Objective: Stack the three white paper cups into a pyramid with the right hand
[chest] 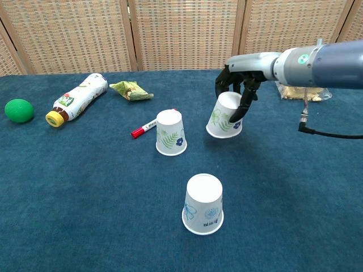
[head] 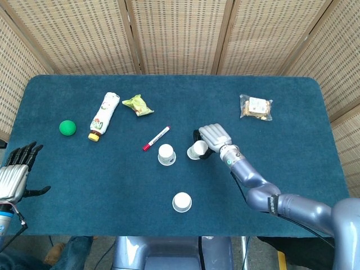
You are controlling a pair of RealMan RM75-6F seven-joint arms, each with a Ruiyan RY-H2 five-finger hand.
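My right hand [head: 212, 136] [chest: 241, 85] grips a white paper cup [head: 197, 150] [chest: 224, 116] upside down, tilted and lifted slightly off the table. It hangs just to the right of a second upside-down cup [head: 166, 154] [chest: 170, 132] standing mid-table. A third upside-down cup [head: 181, 202] [chest: 203, 204] stands nearer the front edge. At the table's left edge, far from the cups, my left hand [head: 16, 172] hovers open and holds nothing; the chest view does not show it.
A red marker [head: 156, 138] [chest: 144, 128] lies just behind the middle cup. Further left are a bottle on its side [head: 104, 116] [chest: 77, 99], a green ball [head: 67, 127] [chest: 19, 110] and a green wrapper [head: 137, 104] [chest: 130, 89]. A snack bag [head: 256, 107] lies at the back right.
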